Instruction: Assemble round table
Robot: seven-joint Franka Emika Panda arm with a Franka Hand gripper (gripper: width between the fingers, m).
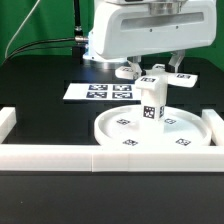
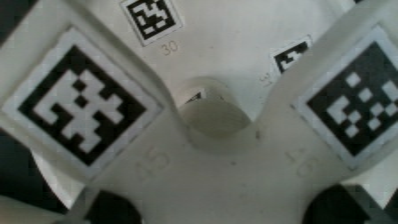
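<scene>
The round table's rimmed disc top (image 1: 185,130) lies on the table at the exterior view's right. The short square-sided leg (image 1: 153,108) stands upright in its centre. The cross-shaped base (image 1: 163,80) sits level on top of the leg. My gripper (image 1: 160,68) comes down on the base from above. In the wrist view the base (image 2: 196,60) fills the picture, with tags on its arms and its round column showing below, between two of them. The dark fingertips (image 2: 107,207) stand on either side of the base's white body, and the gripper (image 2: 226,205) looks shut on it.
The marker board (image 1: 100,92) lies flat behind the disc, to the exterior view's left. A long white blocky border rail (image 1: 60,155) runs along the front, with raised ends at both sides (image 1: 8,120).
</scene>
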